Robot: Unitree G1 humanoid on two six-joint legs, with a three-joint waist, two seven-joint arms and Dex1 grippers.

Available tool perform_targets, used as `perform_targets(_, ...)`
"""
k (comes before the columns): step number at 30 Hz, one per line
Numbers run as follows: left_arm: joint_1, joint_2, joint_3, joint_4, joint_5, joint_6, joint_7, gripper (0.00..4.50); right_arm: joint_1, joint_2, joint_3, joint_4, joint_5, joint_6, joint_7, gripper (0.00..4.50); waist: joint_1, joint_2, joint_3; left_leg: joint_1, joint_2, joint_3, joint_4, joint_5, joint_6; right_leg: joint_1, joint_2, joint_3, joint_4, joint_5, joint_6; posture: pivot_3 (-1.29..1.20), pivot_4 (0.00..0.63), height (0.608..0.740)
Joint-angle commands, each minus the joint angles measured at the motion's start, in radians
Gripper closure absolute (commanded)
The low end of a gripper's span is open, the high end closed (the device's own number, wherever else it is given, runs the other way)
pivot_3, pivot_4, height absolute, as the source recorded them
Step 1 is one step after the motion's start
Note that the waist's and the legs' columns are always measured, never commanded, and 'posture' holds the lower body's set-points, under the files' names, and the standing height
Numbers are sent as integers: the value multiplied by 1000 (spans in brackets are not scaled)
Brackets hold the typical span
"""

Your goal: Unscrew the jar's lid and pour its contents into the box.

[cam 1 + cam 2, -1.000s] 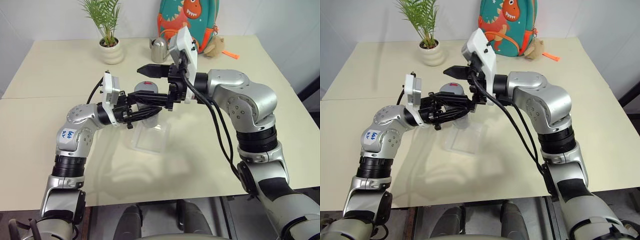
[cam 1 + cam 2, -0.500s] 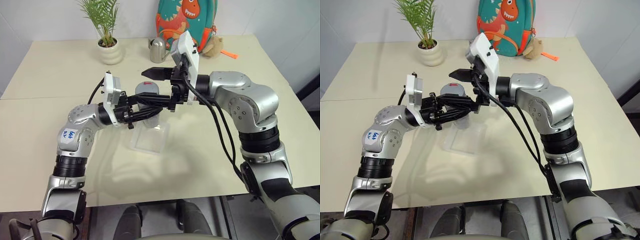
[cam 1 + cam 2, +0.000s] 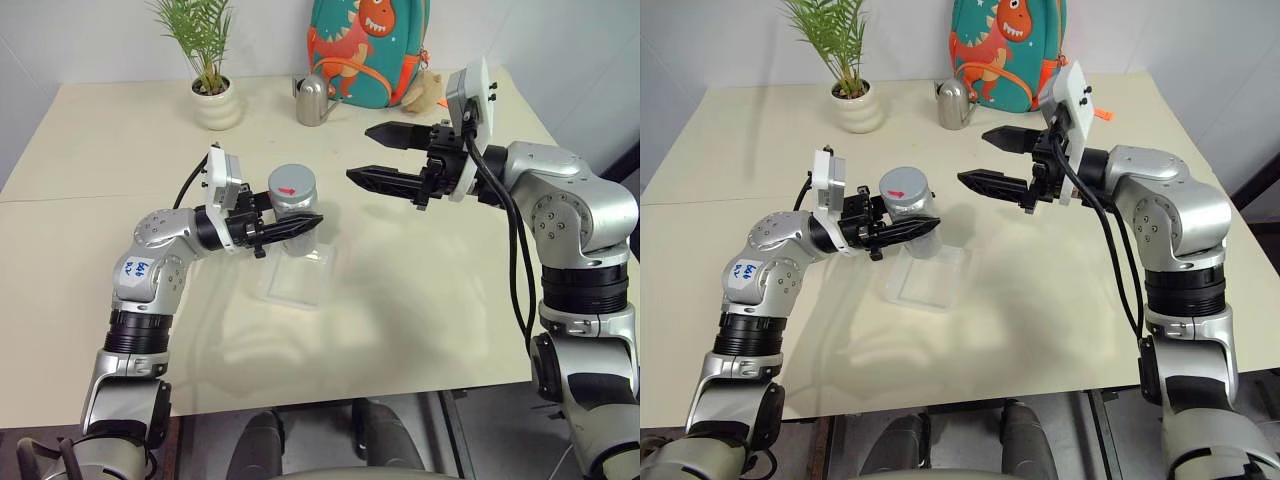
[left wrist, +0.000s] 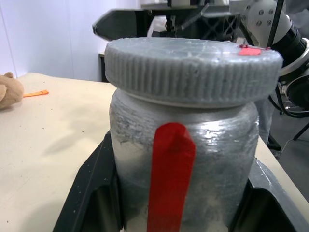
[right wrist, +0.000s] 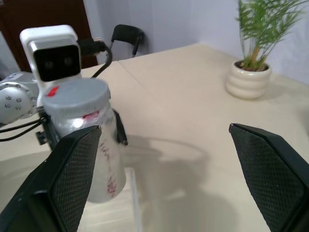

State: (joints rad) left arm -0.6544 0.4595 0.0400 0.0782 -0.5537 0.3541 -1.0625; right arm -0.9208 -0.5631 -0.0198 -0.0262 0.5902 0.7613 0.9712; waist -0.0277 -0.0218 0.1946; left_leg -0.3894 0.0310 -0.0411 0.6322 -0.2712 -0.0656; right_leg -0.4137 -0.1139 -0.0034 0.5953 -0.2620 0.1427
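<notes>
Jar [image 3: 291,200] stays clamped; right claw [image 3: 380,155] has drawn away, open

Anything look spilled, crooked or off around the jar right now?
Nothing stands out. The jar sits upright in the left tool, held over the box, with the lid on and level. No pellets or spills show on the table. The right tool is open, apart from the jar.

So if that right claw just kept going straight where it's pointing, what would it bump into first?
Most likely the lid of the jar that the left gripper holds; the open right gripper faces it, though height is hard to judge.
</notes>
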Motion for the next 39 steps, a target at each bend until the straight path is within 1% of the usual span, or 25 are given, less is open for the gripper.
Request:
perform_targets(1, -5, 9, 23, -38, -15, -11, -6, 2549, -23, 7, -10, -36, 33, -15, 26, 38, 2, 0, 0, 0, 0, 0, 0, 0, 0, 0, 0, 0, 0, 0, 0, 0, 150, 740)
perform_targets(6, -6, 9, 23, -34, -14, -12, -7, 2549, -61, 61, 14, -47, 41, -8, 5, 38, 2, 0, 0, 0, 0, 0, 0, 0, 0, 0, 0, 0, 0, 0, 0, 0, 150, 740)
perform_targets(13, -9, 2, 17, -33, -13, -11, -6, 2549, -90, 149, 112, -106, 26, 53, -47, 38, 2, 0, 0, 0, 0, 0, 0, 0, 0, 0, 0, 0, 0, 0, 0, 0, 150, 740)
perform_targets(22, -8, -1, 14, -35, -14, -9, -8, 2549, -103, 180, 139, -84, 0, 50, -71, 38, 4, 0, 0, 0, 0, 0, 1, 0, 0, 0, 0, 0, 1, 0, 0, 0, 150, 740)
perform_targets(25, -7, -3, 14, -36, -13, -10, -7, 2549, -103, 182, 135, -81, 1, 52, -69, 639, 3, 0, 0, 0, 0, 0, 1, 0, 0, 0, 0, 0, 1, 0, 0, 0, 150, 740)
perform_targets(27, -7, -3, 13, -37, -13, -10, -7, 2549, -102, 183, 133, -82, 1, 52, -68, 1256, 3, 0, 0, 0, 0, 0, 1, 0, 0, 0, 0, 0, 1, 0, 0, 0, 150, 740)
perform_targets(28, -7, -3, 13, -38, -14, -10, -6, 2549, -102, 185, 129, -84, 4, 51, -68, 1649, 2, 0, 0, 0, 0, 0, 1, 0, 0, 0, 0, 0, 1, 0, 0, 0, 150, 740)
perform_targets(29, -6, -3, 13, -39, -14, -10, -6, 2549, -103, 193, 116, -86, 15, 49, -69, 1898, 1, 0, 0, 0, 0, 0, 1, 0, 0, 0, 0, 0, 1, 0, 0, 0, 150, 740)
perform_targets(32, -4, -1, 14, -38, -14, -10, -8, 2549, -118, 244, 7, -96, 131, 86, -106, 1898, 0, 0, 0, 0, 0, 0, 1, 0, 0, 0, 0, 0, 1, 0, 0, 0, 150, 740)
perform_targets(34, 3, 4, 16, -41, -10, -12, -8, 2549, -136, 290, -122, -86, 268, 135, -187, 1898, 2, 0, 0, 0, 0, 0, 0, 0, 0, 0, 0, 0, 1, 0, 0, 0, 150, 740)
perform_targets(36, 7, 7, 20, -40, -8, -14, -8, 2549, -136, 300, -214, -74, 347, 159, -255, 1898, 2, 0, 0, 0, 0, 0, 0, 0, 0, 0, 0, 0, 1, 0, 0, 0, 150, 740)
perform_targets(38, 14, 10, 26, -46, -9, -12, -4, 2549, -92, 241, -231, -96, 314, 153, -277, 1898, 11, 0, 0, 0, 0, 0, 0, 0, 0, 0, 0, 0, 1, 0, 0, 0, 150, 740)
perform_targets(39, 18, 12, 30, -51, -12, -9, -1, 2549, -53, 198, -228, -113, 273, 134, -279, 1898, 16, 0, 0, 0, 0, 0, 0, 0, 0, 1, 0, 0, 0, 0, 0, 0, 150, 740)
